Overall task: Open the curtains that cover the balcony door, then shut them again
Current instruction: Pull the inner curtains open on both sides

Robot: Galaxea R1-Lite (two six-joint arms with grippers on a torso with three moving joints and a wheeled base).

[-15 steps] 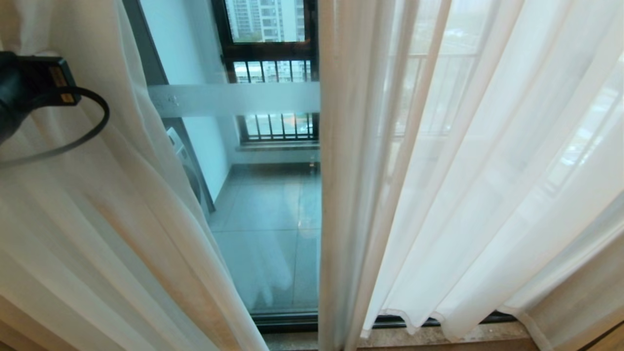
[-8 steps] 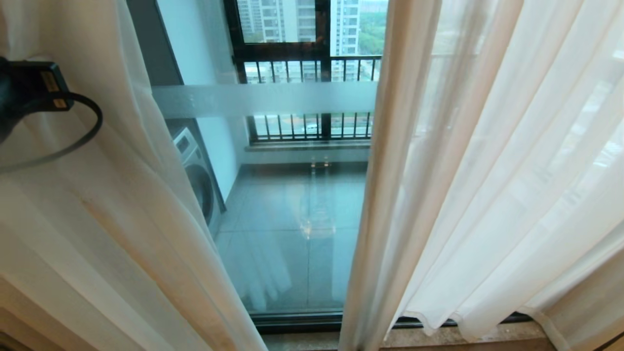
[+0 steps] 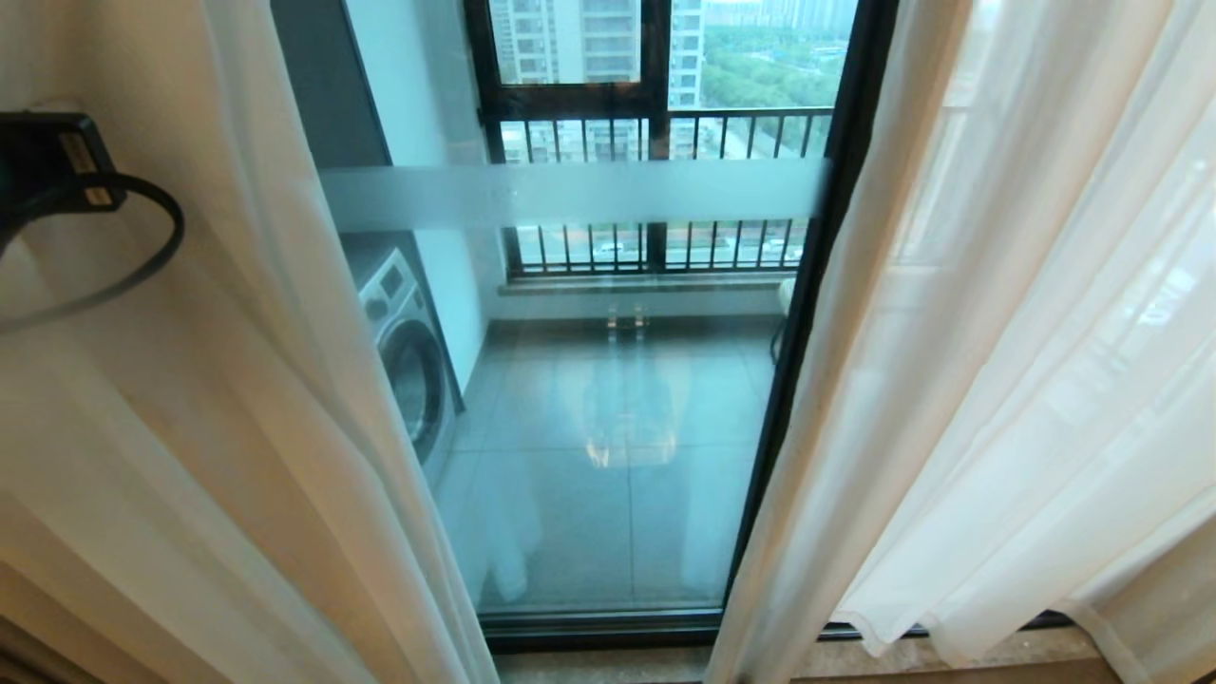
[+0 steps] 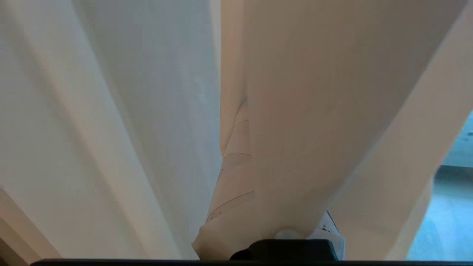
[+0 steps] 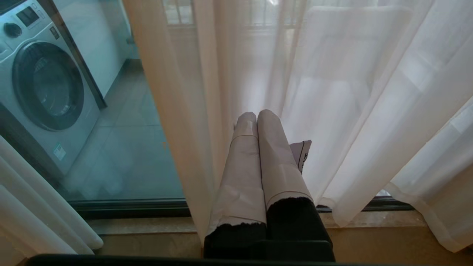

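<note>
The curtains hang parted in the head view: a left panel [image 3: 237, 380] and a right panel [image 3: 997, 380]. Between them the balcony door [image 3: 608, 456] shows bare glass with a frosted band [image 3: 570, 195] and a dark post [image 3: 807, 332]. My left wrist [image 3: 57, 161] sits at the far left against the left panel. In the left wrist view that cream fabric [image 4: 314, 111] is draped over my left gripper [image 4: 236, 122], whose taped fingers show faintly through it, pressed together. My right gripper [image 5: 257, 114] is shut with nothing in it, low in front of the right panel [image 5: 351, 111].
A washing machine [image 3: 408, 351] stands on the balcony's grey tiles behind the glass, at the left. A black-barred railing [image 3: 665, 133] and window lie beyond. A stone sill [image 3: 608, 665] runs under the door track, and the curtain hems hang just above it.
The whole view has slid left along the door. The left panel has gone with my left arm, so the gap is wider. More glass, the washing machine and the door post now show.
</note>
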